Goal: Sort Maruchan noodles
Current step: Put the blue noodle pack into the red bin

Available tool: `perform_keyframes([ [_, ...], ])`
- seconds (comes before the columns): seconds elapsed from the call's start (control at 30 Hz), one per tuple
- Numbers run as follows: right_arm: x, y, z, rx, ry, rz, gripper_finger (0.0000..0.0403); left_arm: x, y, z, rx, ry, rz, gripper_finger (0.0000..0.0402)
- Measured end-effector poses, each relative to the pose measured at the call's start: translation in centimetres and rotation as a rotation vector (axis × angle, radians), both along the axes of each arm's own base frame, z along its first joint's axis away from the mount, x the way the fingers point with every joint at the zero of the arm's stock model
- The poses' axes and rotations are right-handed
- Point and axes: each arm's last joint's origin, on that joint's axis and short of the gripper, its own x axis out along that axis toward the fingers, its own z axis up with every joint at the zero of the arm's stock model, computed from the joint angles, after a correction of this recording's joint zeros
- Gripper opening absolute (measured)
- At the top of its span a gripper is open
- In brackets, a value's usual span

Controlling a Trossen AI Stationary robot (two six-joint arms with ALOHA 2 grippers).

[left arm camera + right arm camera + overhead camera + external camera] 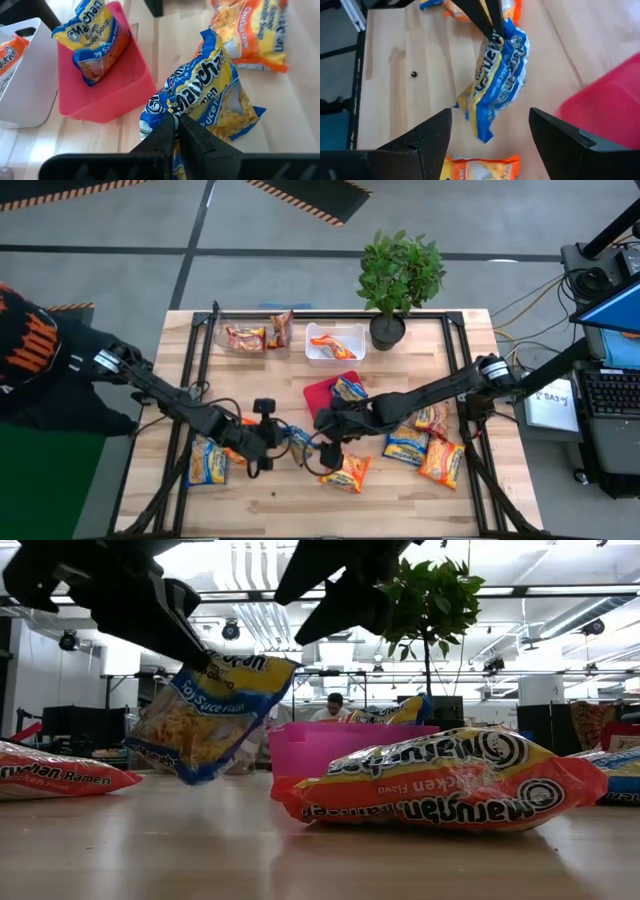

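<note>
My left gripper (283,437) (176,120) is shut on a blue-and-yellow Maruchan packet (299,440) (202,92) near the table's middle. My right gripper (325,428) (491,114) is open just right of that packet (500,70), its fingers standing apart on either side without touching it. The red tray (318,393) holds another blue-and-yellow packet (348,388). Several orange packets (405,446) lie flat on the table's right half, and one orange packet (348,471) (450,790) lies near the front. Two more packets lie on the left. My left gripper pinches the blue-and-yellow packet between its two fingers at the crimped end seam (170,111), seen in the low view as the top corner (212,665). The fingers slant down from the table's left. The packet hangs tilted below them, its lower corner (190,778) close above the table.
At the far edge stand a clear tray (225,330) with reddish packets, a white tray (335,357) with an orange packet, and a potted plant (398,275). The red tray's wall (605,100) is close beside the hanging packet. Bare wood shows along the near edge.
</note>
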Motion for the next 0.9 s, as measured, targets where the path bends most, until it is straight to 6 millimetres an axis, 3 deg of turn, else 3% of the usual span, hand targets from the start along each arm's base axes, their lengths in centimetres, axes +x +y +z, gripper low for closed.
perform_keyframes([
  [0.4, 2.1, 0.0, -2.5, 0.009, -0.029, 0.001, 0.0247, 0.4, -0.6, 0.7, -0.004, -0.098, -0.001, 0.0],
  [0.57, 2.7, -0.4, -2.6, 0.031, -0.069, -0.007, 0.0227, 0.5, -0.7, 0.9, -0.011, -0.12, 0.005, 0.0],
  [0.7, 2.8, -0.6, -2.7, 0.032, -0.074, -0.013, 0.0185, 0.6, -0.7, 1.0, -0.018, -0.135, 0.003, 0.0],
  [0.9, 2.9, -0.6, -2.8, 0.027, -0.074, -0.009, 0.0071, 0.6, -0.7, 1.1, -0.016, -0.141, -0.001, 0.0],
])
